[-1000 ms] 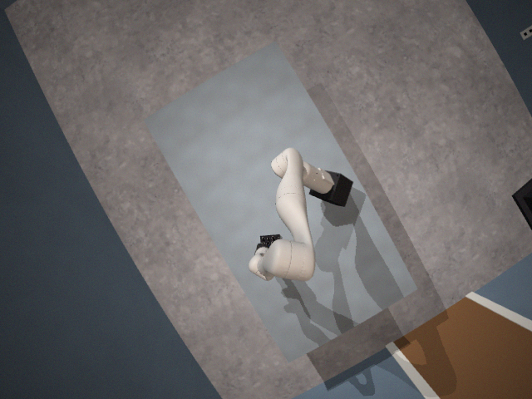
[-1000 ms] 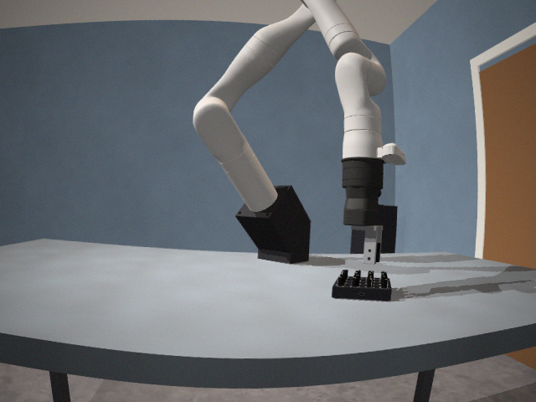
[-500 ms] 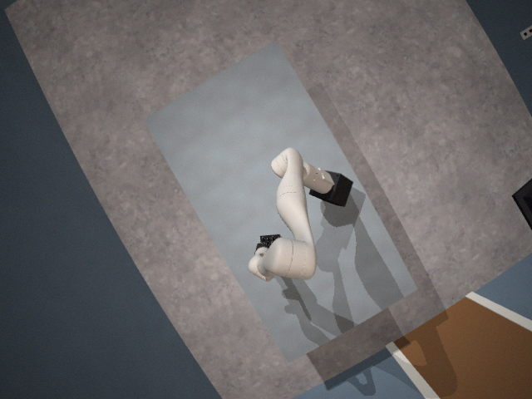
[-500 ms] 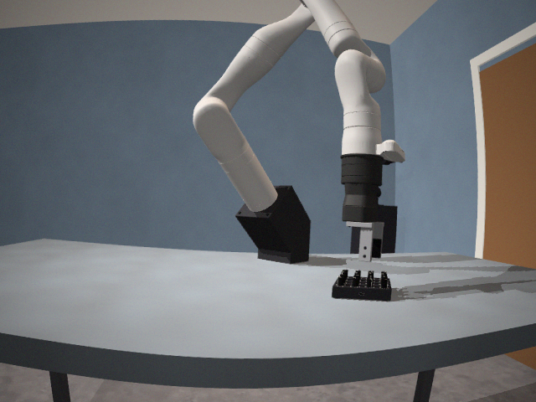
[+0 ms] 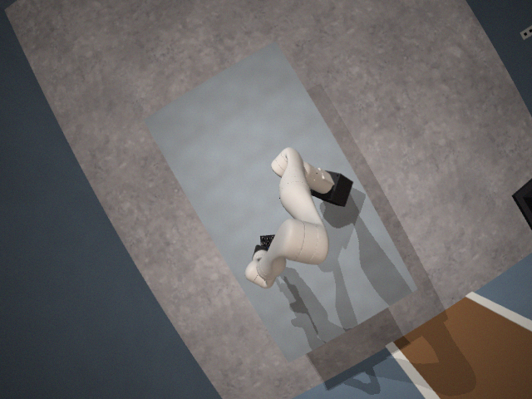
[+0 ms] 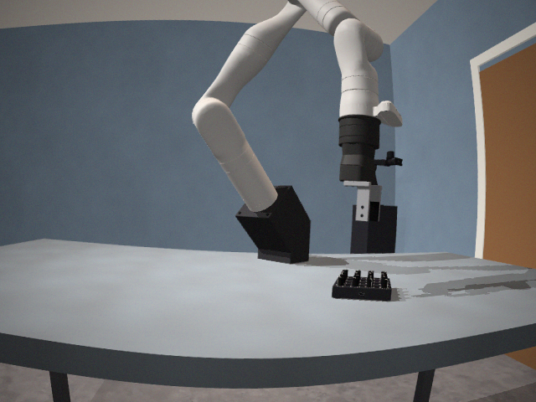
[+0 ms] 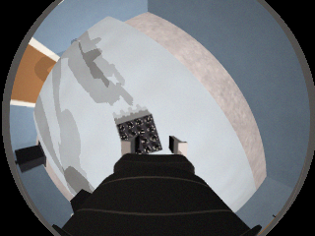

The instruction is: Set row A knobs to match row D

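Found no part of the match provably done, as far as could be seen, and so judged all of the row A check against row D left to do. Saw the knob box (image 5: 267,241) (image 6: 342,293) (image 7: 140,132) right of middle in the exterior view, flat on the surface (image 5: 206,141) (image 6: 130,298) (image 7: 197,123), with the socket (image 6: 361,293) toward that camera. From that, took the nearest row as row A, running left to right there as A4 (image 6: 340,281), A3 (image 6: 355,281), A2 (image 6: 368,281) and A1 (image 6: 383,282). Could not read the white lines or marks on any of the 4, nor on row D, and so could not tell of any already matching pair. Next, going left to right in the same view, followed the arm (image 5: 296,197) (image 6: 250,47) from a bent elbow at left, up past the top edge, then down at right to a nearly upright wrist (image 6: 359,130). Found the jaws wide apart, with nothing held, fingers (image 6: 363,208) pointing downward, well above the knobs and touching none. Judged a careful alignment over 1 row A knob as the next need, with neighbouring knobs at risk of a nudge.

The claw (image 6: 368,203) (image 7: 154,142) has climbed well up from the knob box (image 5: 265,239) (image 6: 362,292) (image 7: 140,132); in both earlier exterior pictures it hung low, just above the knobs, and now a much taller gap lies between. The arm's wrist (image 6: 358,97) has risen above the box with it. From the top, the arm's big bend (image 5: 306,241) stands higher up the picture relative to the box. The claw also seems turned slightly compared with the earliest picture, though its small, dark parts make that hard to judge.
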`<state>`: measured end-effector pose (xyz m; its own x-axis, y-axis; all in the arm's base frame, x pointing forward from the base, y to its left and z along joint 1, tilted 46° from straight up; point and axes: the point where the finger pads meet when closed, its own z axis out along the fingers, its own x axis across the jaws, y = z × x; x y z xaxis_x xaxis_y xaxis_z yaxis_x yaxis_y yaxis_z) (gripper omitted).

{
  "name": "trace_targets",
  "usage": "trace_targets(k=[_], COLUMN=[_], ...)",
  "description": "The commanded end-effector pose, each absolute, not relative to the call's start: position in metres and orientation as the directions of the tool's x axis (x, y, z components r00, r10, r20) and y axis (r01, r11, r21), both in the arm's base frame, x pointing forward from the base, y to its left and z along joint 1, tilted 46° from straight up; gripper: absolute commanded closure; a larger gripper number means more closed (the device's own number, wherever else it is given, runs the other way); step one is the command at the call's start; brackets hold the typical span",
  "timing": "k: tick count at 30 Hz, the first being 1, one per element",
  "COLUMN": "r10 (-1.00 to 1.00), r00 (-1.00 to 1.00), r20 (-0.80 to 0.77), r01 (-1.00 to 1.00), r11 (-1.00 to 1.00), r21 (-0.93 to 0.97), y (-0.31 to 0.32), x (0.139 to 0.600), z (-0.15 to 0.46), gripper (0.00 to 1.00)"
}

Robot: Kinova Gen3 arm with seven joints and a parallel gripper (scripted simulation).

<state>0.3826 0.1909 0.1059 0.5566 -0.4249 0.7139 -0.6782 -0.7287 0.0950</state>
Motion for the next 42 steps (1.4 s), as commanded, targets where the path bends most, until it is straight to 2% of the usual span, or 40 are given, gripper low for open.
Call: trace_targets(k=[1, 42], r10=[-0.416, -0.416], r00=[0.57, 0.57], r20=[0.709, 0.709], r01=[-0.652, -0.652], r11=[-0.754, -0.754], r21=[0.082, 0.082], y=[0.215, 0.223], x=[0.372, 0.364], z=[0.119, 0.13], gripper=[0.0, 0.0])
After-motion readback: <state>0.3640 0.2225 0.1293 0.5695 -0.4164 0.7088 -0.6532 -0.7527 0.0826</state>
